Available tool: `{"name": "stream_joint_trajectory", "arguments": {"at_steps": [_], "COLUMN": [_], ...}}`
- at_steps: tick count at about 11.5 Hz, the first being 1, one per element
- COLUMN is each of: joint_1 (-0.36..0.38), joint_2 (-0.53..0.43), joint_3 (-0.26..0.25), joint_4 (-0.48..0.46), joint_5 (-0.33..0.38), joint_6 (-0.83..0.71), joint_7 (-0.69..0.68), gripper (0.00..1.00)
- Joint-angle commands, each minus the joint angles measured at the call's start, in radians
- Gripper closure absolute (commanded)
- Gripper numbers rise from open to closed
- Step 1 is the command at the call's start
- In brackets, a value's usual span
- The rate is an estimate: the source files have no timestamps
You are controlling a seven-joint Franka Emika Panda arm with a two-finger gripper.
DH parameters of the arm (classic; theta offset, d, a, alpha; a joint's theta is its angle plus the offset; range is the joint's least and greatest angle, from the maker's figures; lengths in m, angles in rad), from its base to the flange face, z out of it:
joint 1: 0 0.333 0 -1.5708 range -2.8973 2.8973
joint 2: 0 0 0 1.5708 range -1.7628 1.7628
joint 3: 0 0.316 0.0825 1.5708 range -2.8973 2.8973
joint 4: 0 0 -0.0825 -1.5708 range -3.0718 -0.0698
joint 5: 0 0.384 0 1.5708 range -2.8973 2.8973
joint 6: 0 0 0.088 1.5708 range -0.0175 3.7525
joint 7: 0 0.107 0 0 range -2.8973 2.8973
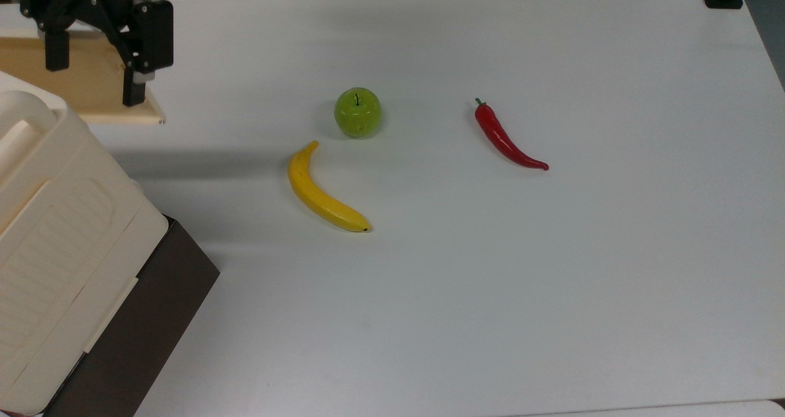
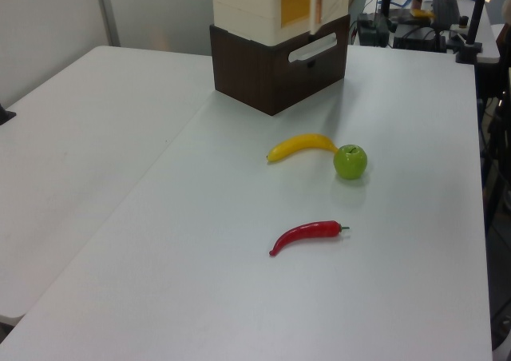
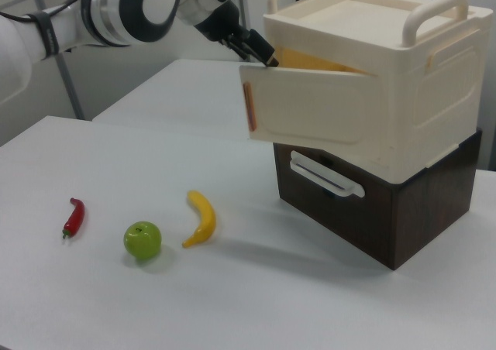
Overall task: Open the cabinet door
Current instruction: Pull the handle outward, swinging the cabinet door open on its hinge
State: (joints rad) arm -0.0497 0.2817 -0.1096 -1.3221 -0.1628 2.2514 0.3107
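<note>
Fingers (image 1: 134,89) are spread apart over the door (image 1: 92,83), at ten o'clock in the top view. A slow, steady swing away from the cabinet (image 3: 403,94) is needed.

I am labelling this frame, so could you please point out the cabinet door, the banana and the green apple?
cabinet door (image 3: 310,118), right view, middle of its outer face.
banana (image 1: 319,193), top view, middle of its curved body.
green apple (image 1: 357,113), top view, its top surface.
</note>
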Motion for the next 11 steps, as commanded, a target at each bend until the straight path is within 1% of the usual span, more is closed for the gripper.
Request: {"name": "stream_joint_trajectory", "arguments": {"at_steps": [1, 4, 5, 6, 8, 9, 11], "joint_1": [0.011, 0.013, 0.014, 0.014, 0.016, 0.016, 0.022], "joint_2": [-0.068, -0.098, -0.101, -0.111, -0.113, -0.113, -0.118], "joint_3": [-0.007, 0.001, 0.004, 0.019, 0.030, 0.044, 0.086], "joint_4": [-0.022, -0.022, -0.022, -0.023, -0.034, -0.045, -0.078], "joint_5": [0.017, 0.022, 0.026, 0.054, 0.069, 0.097, 0.105], "joint_6": [-0.192, -0.370, -0.421, -0.476, -0.538, -0.542, -0.546], "joint_7": [-0.080, -0.168, -0.177, -0.182, -0.182, -0.191, -0.257], "gripper": [0.00, 0.00, 0.00, 0.00, 0.00, 0.00, 0.00]}}
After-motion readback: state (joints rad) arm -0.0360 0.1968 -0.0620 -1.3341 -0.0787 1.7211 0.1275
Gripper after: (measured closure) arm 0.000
